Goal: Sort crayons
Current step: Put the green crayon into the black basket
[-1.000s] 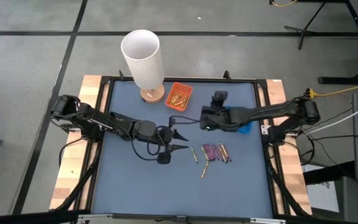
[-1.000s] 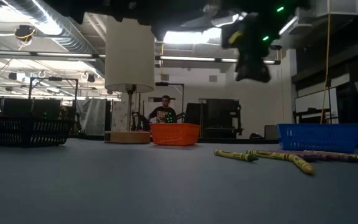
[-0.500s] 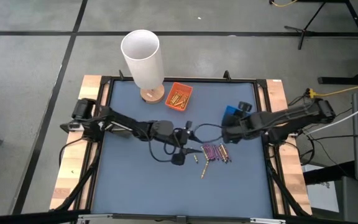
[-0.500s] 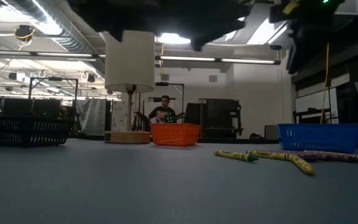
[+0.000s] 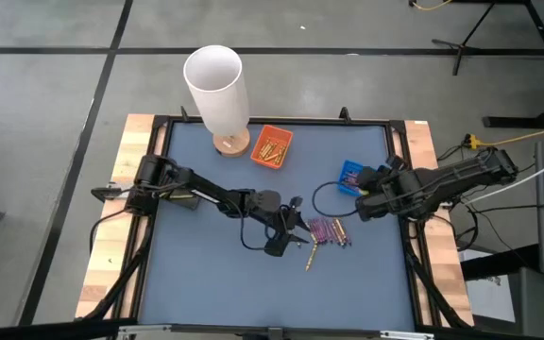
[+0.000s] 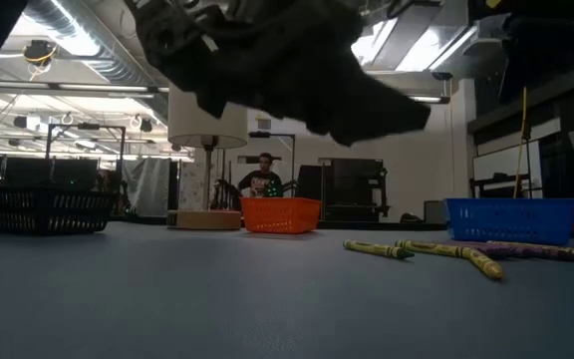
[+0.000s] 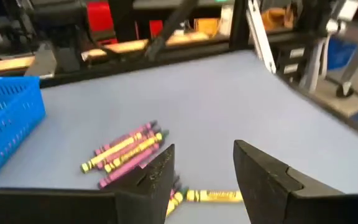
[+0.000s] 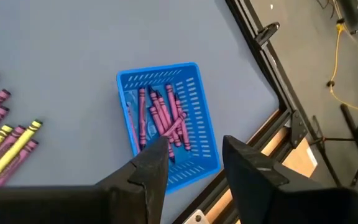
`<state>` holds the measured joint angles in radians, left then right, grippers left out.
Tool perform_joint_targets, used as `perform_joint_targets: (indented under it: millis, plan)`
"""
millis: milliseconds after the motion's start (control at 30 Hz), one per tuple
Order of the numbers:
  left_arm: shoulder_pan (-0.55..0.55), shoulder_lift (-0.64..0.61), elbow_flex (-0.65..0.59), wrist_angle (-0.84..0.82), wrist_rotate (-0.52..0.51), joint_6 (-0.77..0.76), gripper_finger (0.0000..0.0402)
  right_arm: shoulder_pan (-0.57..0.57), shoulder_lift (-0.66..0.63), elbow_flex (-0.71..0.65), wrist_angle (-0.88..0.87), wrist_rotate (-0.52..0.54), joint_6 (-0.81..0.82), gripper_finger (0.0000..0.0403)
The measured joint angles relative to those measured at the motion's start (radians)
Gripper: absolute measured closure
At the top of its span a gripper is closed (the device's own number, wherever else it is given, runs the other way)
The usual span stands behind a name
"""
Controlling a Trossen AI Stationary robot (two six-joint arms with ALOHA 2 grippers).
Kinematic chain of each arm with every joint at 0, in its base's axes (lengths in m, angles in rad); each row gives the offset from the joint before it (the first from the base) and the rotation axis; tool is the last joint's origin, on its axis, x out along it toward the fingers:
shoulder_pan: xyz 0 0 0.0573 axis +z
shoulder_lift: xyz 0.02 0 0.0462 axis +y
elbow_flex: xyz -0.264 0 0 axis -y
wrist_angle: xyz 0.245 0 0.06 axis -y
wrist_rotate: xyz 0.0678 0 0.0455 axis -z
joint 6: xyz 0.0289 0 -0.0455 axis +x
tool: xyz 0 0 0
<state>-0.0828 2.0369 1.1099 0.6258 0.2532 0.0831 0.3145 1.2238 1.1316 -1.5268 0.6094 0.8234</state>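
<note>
Blue-topped bench (image 5: 206,274): the left pincer (image 7: 204,168) has swung over to the loose crayons (image 5: 326,230), fingers apart; the right pincer (image 8: 194,155), also apart, has retreated above the blue tray (image 8: 194,106).

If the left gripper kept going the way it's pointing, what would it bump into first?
Probably the loose crayons on the table: the open left gripper points straight at that pile. Depth is hard to judge.

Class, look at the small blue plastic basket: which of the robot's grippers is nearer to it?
The right gripper, open, hovers just beside the small blue plastic basket. The left gripper, open, hangs farther off, over the loose crayons mid-table.
</note>
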Motion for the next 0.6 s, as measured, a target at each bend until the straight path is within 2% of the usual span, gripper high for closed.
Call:
perform_joint_targets:
  millis: [400,600]
  plan:
    - [0.005,0.006,-0.001,-0.216,-0.003,0.208,0.0253,0.000,-0.006,0.000,0.050,0.000,0.019,0.0253]
    - [0.040,0.006,-0.002,-0.245,0.002,0.226,0.0253,0.000,-0.006,0.000,0.081,0.000,0.018,0.0253]
